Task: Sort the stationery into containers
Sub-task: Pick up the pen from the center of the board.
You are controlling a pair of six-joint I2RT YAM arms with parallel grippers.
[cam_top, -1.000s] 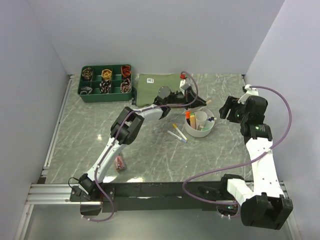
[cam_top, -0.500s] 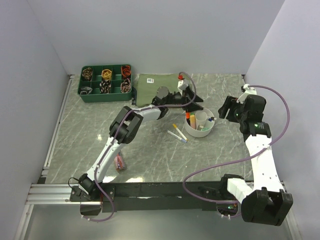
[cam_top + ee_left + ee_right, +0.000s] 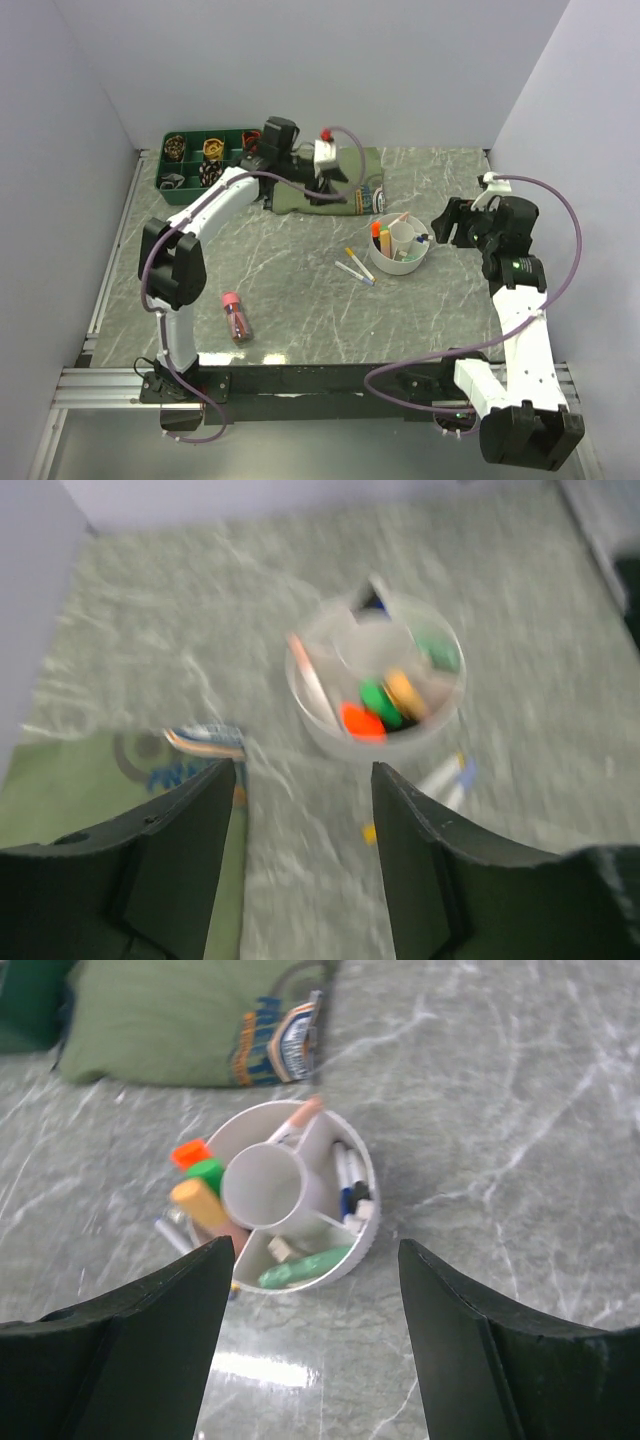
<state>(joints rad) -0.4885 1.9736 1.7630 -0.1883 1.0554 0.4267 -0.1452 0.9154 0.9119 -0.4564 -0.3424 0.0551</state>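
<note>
The main risk lies with the two pens lying flat on the surface, side by side and just to the left of the white organiser at centre right of the overhead view. They are thin, close together and near the organiser's wall. Jaws coming down on them could pinch both at once, skid one away on the hard stone, or knock the organiser. The pink-capped tube lies well apart at lower left. It is round and would likely roll if nudged.

The organiser's left compartment is already crowded, so another pen dropped there may catch on a cap and tip out.

The left arm reaches to the upper middle over the folded green cloth. Its jaws are spread with nothing between them. The right arm hovers just right of the organiser, its jaws also spread and empty. The two arms could meet if both go for it.

In the organiser:
- The left compartment holds orange, green and yellow capped markers.
- The right compartment holds dark pens.
- The near compartment holds a green marker.
- A pinkish pen leans at the far side.
- The centre cup looks empty.

The dark green tray at upper left holds small bundles I cannot identify.
</note>
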